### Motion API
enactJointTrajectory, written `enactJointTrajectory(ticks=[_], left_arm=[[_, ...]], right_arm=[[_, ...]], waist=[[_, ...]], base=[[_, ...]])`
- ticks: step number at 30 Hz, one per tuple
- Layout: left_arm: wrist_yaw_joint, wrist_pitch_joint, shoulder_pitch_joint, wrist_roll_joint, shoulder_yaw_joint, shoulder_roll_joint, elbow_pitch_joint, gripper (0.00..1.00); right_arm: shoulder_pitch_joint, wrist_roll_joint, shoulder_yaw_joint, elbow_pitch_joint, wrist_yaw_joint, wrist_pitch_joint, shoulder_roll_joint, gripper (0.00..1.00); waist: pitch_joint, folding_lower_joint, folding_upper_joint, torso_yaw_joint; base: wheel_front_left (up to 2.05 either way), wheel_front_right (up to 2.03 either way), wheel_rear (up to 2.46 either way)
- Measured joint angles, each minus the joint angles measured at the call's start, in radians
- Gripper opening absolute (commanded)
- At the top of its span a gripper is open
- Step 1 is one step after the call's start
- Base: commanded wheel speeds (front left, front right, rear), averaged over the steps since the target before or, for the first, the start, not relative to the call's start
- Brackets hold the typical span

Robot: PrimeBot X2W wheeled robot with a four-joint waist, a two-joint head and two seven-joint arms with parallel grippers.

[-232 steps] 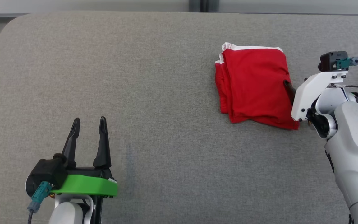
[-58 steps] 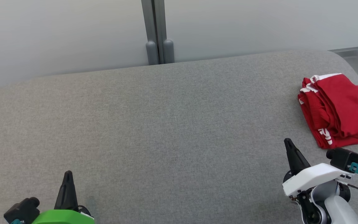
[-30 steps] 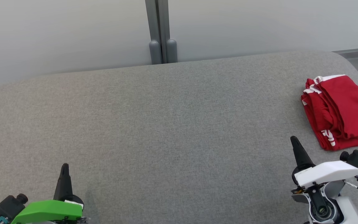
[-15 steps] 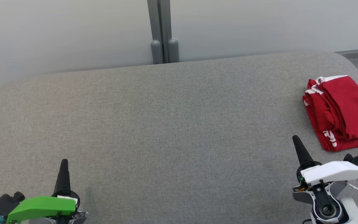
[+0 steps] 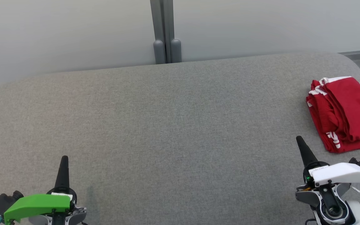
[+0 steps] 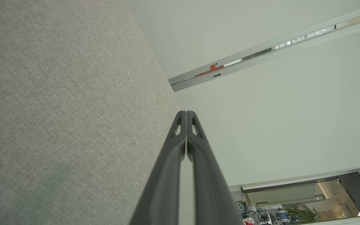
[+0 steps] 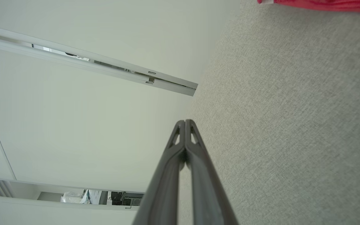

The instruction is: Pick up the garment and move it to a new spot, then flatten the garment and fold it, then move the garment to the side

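Garment [image 5: 345, 109], red and folded, lay at the bench's [image 5: 167, 125] right edge, just ahead and to the right of your right tool [image 5: 300, 141], the nearer of the two; both that and your left tool [image 5: 64, 161] were pressed together and empty.

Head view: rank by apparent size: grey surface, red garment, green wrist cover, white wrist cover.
1. grey surface, by far the largest.
2. red garment, though the right edge of the picture cuts it off.
3. green wrist cover and white wrist cover: these look alike in size, so I won't rank them.
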Motion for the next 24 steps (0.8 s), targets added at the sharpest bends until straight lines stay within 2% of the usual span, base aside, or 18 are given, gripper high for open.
enactJointTrajectory(ticks=[24], left_arm=[[-0.001, 0.051, -0.026, -0.192, 0.010, 0.002, -0.002, 0.00]], right_arm=[[0.004, 0.177, -0.035, -0.013, 0.000, 0.033, 0.014, 0.00]], waist=[[0.001, 0.0000, 0.0000, 0.012]], base=[[0.00, 0.00, 0.00]])
